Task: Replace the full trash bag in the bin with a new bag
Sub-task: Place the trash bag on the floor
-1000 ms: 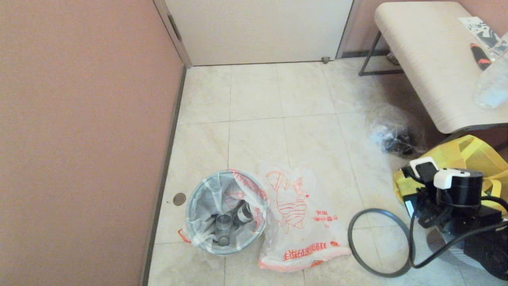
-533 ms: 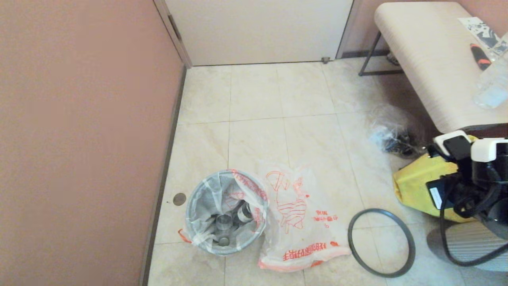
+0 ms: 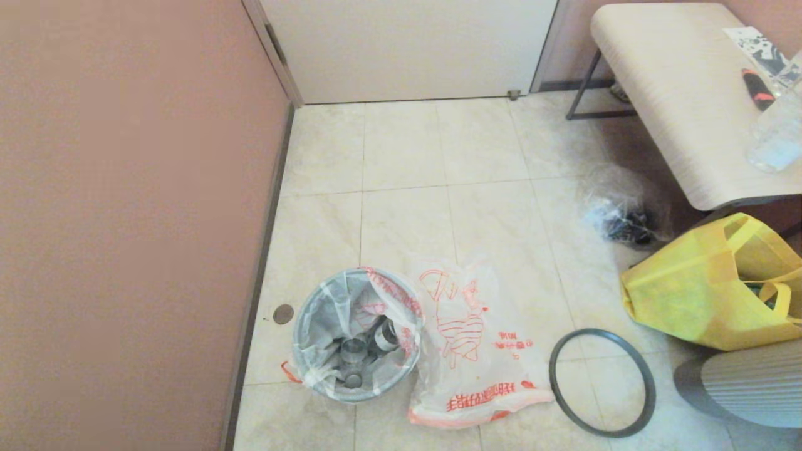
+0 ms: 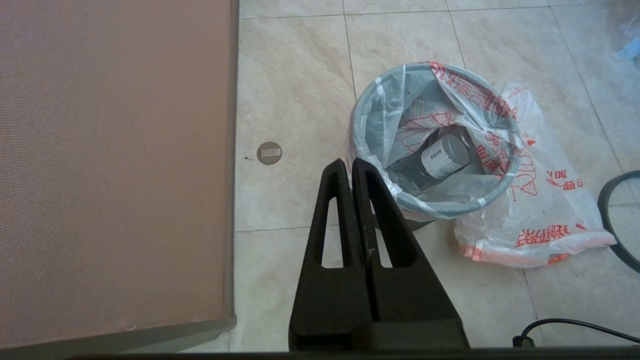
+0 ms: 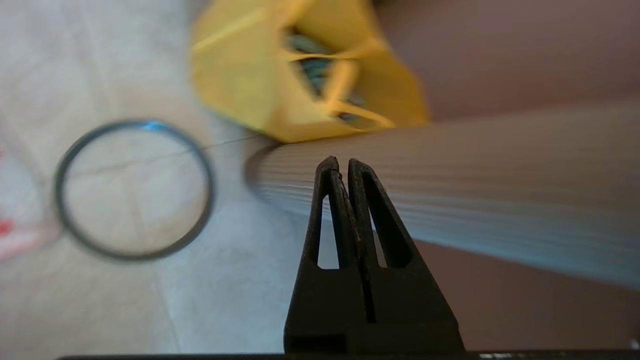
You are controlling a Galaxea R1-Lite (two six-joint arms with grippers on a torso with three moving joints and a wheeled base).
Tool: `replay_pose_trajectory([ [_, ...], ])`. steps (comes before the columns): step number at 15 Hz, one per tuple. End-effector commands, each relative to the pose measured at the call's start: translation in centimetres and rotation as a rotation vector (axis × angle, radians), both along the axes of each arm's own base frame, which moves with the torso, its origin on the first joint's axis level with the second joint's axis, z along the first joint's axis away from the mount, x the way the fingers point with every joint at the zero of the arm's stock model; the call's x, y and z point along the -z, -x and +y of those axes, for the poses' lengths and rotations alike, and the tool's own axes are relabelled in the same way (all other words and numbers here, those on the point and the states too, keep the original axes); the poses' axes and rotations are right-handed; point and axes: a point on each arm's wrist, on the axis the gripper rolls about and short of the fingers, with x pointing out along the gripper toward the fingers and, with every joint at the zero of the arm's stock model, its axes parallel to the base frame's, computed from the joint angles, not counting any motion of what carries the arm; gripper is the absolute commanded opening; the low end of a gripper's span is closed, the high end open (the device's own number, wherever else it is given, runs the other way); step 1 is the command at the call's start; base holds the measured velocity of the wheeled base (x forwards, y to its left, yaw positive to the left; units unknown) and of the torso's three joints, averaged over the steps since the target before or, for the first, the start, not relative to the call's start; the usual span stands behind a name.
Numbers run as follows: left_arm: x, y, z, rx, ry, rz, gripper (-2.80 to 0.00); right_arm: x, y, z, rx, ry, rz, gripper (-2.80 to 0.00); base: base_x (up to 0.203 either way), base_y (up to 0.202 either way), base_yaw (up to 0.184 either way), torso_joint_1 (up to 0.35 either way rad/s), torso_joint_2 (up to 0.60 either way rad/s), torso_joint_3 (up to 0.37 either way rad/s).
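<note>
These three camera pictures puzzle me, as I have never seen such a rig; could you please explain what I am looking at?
It is a two-armed robot filming itself. The wide picture comes from its head, looking down at a tiled floor. There stands the bin, lined with the full trash bag holding plastic bottles. Beside it lies the new bag, flat, then the bin's loose grey hoop, a yellow tote and a clear bag of dark items. The other two pictures come from cameras on the wrists. The black wedge in each is a gripper: the left gripper near the bin, the right gripper near the tote. Both are shut and hold nothing.
</note>
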Motion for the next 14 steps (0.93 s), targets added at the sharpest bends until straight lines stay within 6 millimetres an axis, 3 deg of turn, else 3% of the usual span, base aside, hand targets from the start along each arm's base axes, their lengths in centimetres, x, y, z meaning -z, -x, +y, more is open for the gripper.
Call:
replay_pose_trajectory([
  [1, 0.3, -0.1, 0.0, -0.001, 0.000, 0.012, -2.80, -1.3, 4.0, -1.0, 0.062, -0.010, -0.138, -2.80, 0.000, 0.000, 0.000, 0.000, 0.00, 0.000],
  [5, 0.3, -0.1, 0.0, -0.001, 0.000, 0.012, -2.80, -1.0, 10.4, -1.4, 0.081, -0.020, -0.251, -2.80, 0.000, 0.000, 0.000, 0.000, 0.00, 0.000],
  [7, 0.3, -0.1, 0.0, -0.001, 0.000, 0.012, -2.80, 0.7, 12.8, -1.3, 0.012, -0.035, -0.283, -2.80, 0.000, 0.000, 0.000, 0.000, 0.00, 0.000],
  [10, 0.3, -0.1, 0.0, -0.001, 0.000, 0.012, -2.80, 4.4, 14.4, -1.0, -0.103, -0.067, -0.258, -2.80, 0.000, 0.000, 0.000, 0.000, 0.00, 0.000],
  [14, 0.3, -0.1, 0.0, -0.001, 0.000, 0.012, -2.80, 7.8, 15.4, -0.6, -0.303, -0.282, -0.338, -2.80, 0.000, 0.000, 0.000, 0.000, 0.00, 0.000],
])
